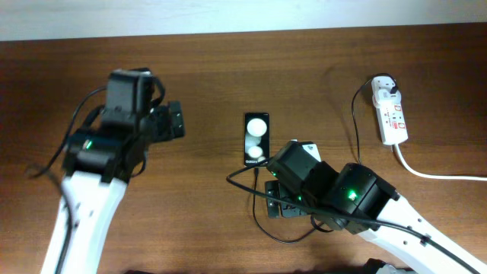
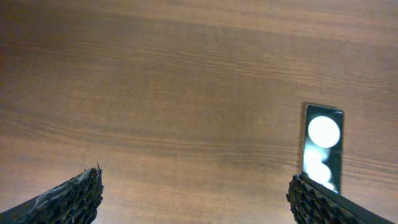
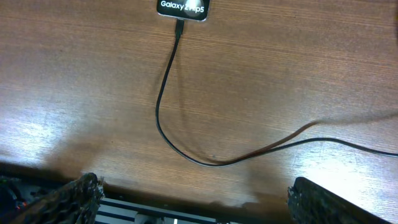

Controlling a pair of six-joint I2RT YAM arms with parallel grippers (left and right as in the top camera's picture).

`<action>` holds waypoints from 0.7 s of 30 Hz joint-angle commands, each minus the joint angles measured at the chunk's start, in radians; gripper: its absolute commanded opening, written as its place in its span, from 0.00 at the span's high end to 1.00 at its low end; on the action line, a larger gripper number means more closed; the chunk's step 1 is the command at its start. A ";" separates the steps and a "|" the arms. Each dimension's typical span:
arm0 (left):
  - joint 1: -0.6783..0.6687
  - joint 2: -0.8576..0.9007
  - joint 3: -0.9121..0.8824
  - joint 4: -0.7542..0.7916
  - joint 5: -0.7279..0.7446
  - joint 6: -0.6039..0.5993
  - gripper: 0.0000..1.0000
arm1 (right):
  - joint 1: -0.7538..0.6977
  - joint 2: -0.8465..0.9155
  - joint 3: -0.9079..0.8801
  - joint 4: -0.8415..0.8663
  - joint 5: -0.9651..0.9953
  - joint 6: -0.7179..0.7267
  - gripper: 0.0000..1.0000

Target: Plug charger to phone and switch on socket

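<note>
Reaching for the socket point(image 1: 392, 118), well off to the phone's point(image 1: 256, 139) right, could snag the charger's point(image 3: 163, 106) slack loop and tug its tip from the phone's lower edge, where it looks seated. The right gripper point(image 3: 193, 182) hangs just below the phone, jaws wide apart and empty. The left gripper point(image 2: 196, 179), left of the phone, is equally spread and grips nothing.

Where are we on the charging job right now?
Looks done: the charger tip sits at the phone edge, its adapter on the socket. In hand: nothing; right gripper and left gripper are open. Left: the socket switch, with neither arm near it.
</note>
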 commanded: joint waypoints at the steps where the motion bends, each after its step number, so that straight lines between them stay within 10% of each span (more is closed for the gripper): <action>1: -0.001 -0.192 0.003 -0.055 -0.060 -0.082 0.01 | -0.003 0.001 0.004 0.000 0.016 0.000 0.01; 12: -0.001 -0.590 0.003 -0.555 -0.145 -0.080 0.01 | -0.003 0.001 0.004 0.000 0.016 0.000 0.01; 21: -0.001 -0.781 0.003 -0.550 -0.138 -0.089 0.01 | -0.003 0.001 0.004 0.000 0.016 0.000 0.01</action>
